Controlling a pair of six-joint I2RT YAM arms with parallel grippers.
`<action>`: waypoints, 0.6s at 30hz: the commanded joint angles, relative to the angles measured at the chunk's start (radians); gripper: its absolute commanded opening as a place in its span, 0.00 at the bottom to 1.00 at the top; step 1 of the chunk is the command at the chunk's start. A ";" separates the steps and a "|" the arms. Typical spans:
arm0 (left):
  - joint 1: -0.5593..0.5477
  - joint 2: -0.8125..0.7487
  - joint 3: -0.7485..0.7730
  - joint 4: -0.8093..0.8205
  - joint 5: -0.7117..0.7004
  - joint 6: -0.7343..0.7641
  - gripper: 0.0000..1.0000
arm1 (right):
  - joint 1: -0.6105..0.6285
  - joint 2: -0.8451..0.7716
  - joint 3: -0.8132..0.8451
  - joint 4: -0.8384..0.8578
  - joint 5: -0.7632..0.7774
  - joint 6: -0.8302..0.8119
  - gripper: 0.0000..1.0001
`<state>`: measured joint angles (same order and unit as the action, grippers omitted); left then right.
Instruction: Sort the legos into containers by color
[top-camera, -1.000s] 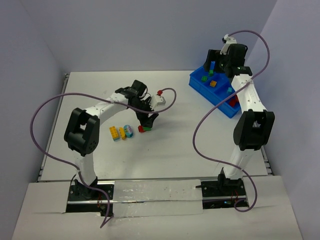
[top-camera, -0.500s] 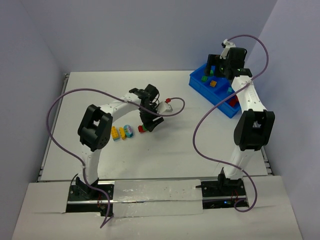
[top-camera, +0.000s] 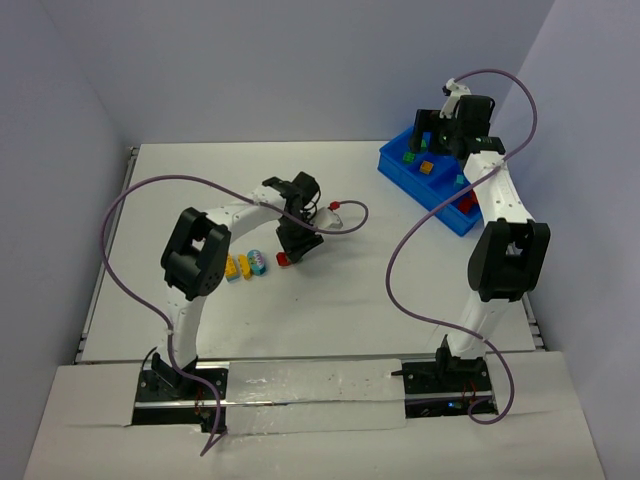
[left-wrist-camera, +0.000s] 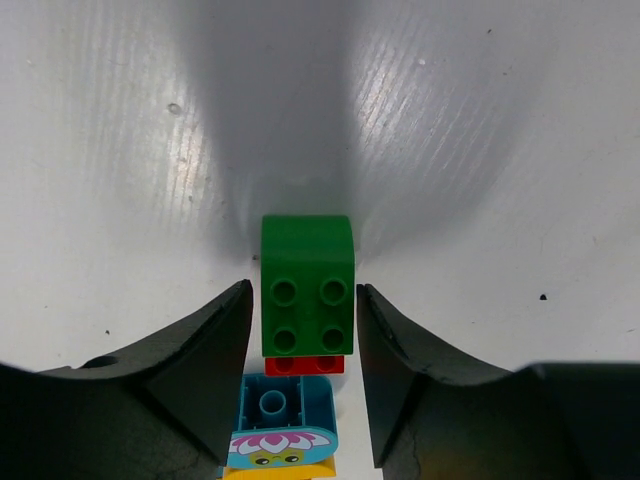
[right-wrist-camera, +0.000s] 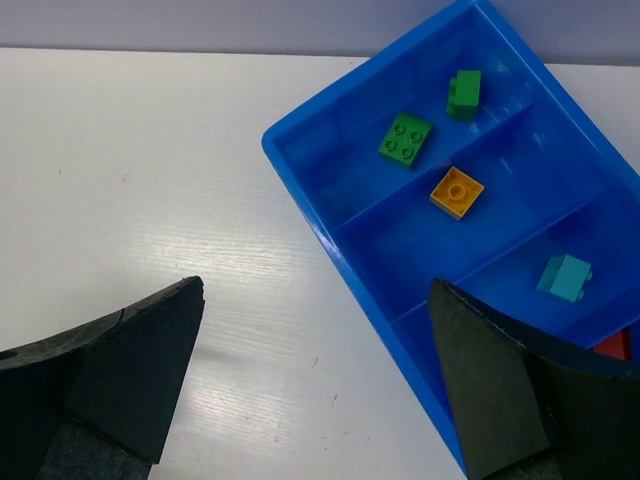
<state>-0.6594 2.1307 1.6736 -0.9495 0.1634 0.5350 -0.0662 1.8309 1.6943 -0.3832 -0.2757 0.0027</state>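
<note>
**Left pincer poised on the green-red pair**

The left pincer (left-wrist-camera: 303, 300) stands low on the table (left-wrist-camera: 450, 150), its jaws partly open on either side of a green brick (left-wrist-camera: 307, 285); one jaw looks to touch the brick's flank, the other shows a sliver of table between, so I judge nothing is firmly held yet. A red brick (left-wrist-camera: 305, 364) sits beneath the green one, stuck to it as a pair; a blue brick (left-wrist-camera: 280, 405) lies just beside them, towards the wrist.

To do this well, the jaws should meet the green brick's flat sides squarely and evenly, so it does not twist; the lift should go straight up, clear of the blue brick; the two colours will likely need splitting before either is dropped.

The right pincer (right-wrist-camera: 315, 290) hangs wide open and empty over the bin (right-wrist-camera: 300, 190), where green, orange and light blue bricks lie in separate compartments.
</note>
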 joint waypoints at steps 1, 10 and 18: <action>-0.009 0.005 0.068 -0.011 -0.007 -0.008 0.59 | -0.011 -0.049 0.016 0.007 -0.014 -0.021 1.00; -0.016 0.011 0.094 -0.025 -0.008 0.000 0.69 | -0.012 -0.054 0.004 0.012 -0.016 -0.016 1.00; -0.016 0.014 0.078 -0.036 -0.011 0.010 0.62 | -0.014 -0.044 0.014 0.011 -0.017 -0.013 1.00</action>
<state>-0.6684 2.1368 1.7248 -0.9591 0.1560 0.5365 -0.0666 1.8309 1.6939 -0.3832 -0.2821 -0.0017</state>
